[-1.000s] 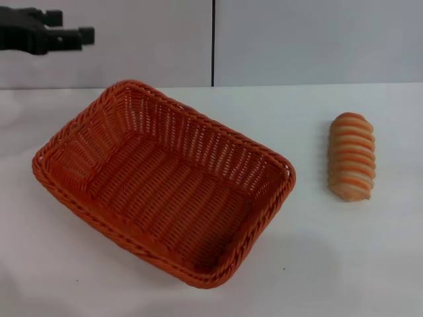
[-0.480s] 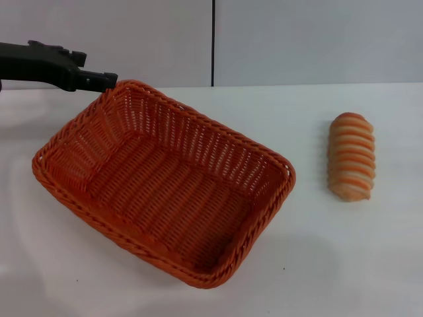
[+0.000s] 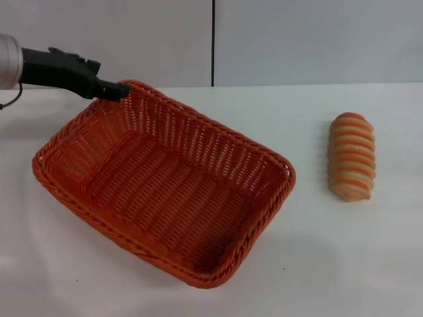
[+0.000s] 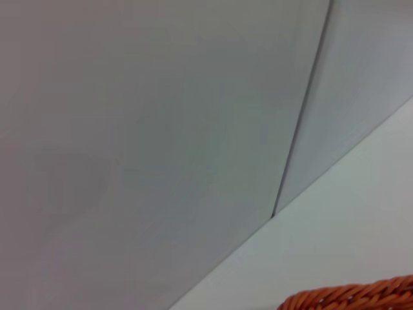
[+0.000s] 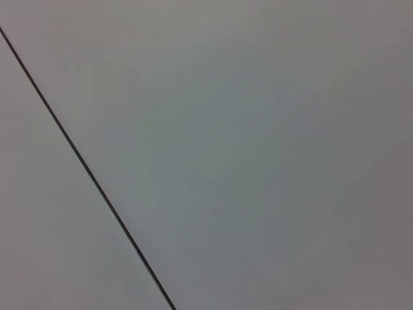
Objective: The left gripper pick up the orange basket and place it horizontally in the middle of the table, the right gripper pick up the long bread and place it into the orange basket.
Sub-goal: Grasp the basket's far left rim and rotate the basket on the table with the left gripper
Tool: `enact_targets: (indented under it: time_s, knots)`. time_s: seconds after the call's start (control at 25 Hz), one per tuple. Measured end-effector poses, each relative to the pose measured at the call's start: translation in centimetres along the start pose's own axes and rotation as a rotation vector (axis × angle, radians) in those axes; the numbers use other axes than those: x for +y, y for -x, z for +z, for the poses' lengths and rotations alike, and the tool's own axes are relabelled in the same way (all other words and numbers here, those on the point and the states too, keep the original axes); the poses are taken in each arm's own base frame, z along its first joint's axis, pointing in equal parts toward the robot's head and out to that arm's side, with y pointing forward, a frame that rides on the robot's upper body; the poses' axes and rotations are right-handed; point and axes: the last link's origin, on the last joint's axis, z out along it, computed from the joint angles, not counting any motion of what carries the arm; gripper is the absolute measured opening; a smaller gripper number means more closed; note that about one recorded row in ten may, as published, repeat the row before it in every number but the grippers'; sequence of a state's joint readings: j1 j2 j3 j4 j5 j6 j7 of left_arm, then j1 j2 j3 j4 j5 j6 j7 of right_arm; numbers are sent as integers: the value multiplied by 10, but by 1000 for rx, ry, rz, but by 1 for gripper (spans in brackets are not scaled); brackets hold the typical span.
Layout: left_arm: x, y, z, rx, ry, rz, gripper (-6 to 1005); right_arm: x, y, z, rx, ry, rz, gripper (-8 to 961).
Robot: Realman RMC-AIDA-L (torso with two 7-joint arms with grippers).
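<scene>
The orange basket (image 3: 165, 191) lies at an angle on the white table (image 3: 330, 264), left of centre in the head view. My left gripper (image 3: 121, 91) reaches in from the upper left, and its black tip is at the braided rim of the basket's far left corner. Whether it touches the rim is unclear. A strip of that rim (image 4: 361, 298) shows in the left wrist view. The long bread (image 3: 351, 156), striped tan and cream, rests on the table to the right of the basket, apart from it. My right gripper is out of view.
A grey wall with a dark vertical seam (image 3: 213, 43) stands behind the table. Open tabletop lies between the basket and the bread and along the front edge. The right wrist view holds only the wall and its seam.
My left gripper has moved right and down from the upper left corner to the basket's far left rim. Basket and bread have not moved.
</scene>
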State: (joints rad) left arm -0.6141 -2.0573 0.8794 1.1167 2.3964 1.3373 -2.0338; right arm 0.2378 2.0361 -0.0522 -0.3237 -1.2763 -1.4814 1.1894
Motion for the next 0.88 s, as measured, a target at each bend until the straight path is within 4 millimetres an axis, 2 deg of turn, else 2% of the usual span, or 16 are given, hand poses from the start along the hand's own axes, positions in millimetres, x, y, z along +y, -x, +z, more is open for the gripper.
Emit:
enact_targets:
  time_s: [0.4, 0.88]
  knots:
    - [0, 3, 15, -47, -2, -5, 813, -1, 1, 0, 1, -3, 4, 36]
    - [0, 6, 21, -57, -6, -9, 809, -1, 0, 0, 2, -5, 6, 41]
